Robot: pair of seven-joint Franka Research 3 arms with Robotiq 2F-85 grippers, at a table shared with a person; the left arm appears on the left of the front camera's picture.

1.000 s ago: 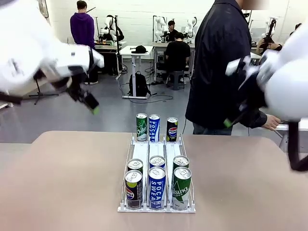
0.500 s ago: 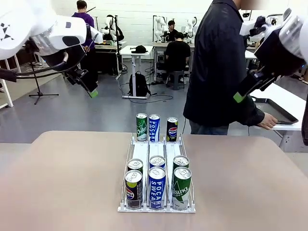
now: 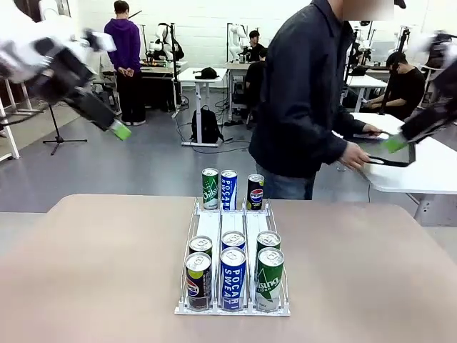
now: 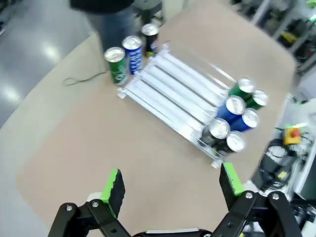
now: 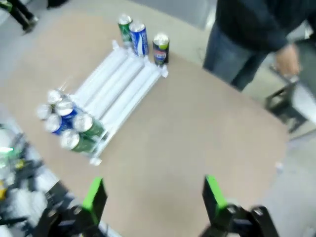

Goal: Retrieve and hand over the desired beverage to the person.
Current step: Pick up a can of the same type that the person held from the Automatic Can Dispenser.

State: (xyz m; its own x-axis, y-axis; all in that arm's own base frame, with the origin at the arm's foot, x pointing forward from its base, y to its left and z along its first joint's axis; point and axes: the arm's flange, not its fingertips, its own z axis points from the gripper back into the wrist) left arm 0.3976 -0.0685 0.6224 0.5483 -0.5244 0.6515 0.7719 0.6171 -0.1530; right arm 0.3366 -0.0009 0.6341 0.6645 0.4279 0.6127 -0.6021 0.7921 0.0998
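We see a beige table (image 3: 93, 264) with a white rack (image 3: 232, 223) at its middle. Its lanes hold six near cans (image 3: 233, 275) packed close together and three far cans (image 3: 228, 189) in a row.

Both arms are raised well above the table. The left gripper (image 4: 171, 181) is on the left and the right gripper (image 5: 153, 193) on the right, each with jaws spread wide and nothing between them.

The person (image 3: 300, 93) stands at the far side, turned toward a side table (image 3: 428, 175) on the right, with both hands (image 3: 355, 155) at a dark tray (image 3: 391, 153).

Nothing shows which drink is wanted, so we judge the main risk to be picking the wrong can. The near cans sit so tightly that wide fingers coming down could tip a neighbour. A can held out while the person is turned aside could go untaken — or the right arm could swing too close to those hands.
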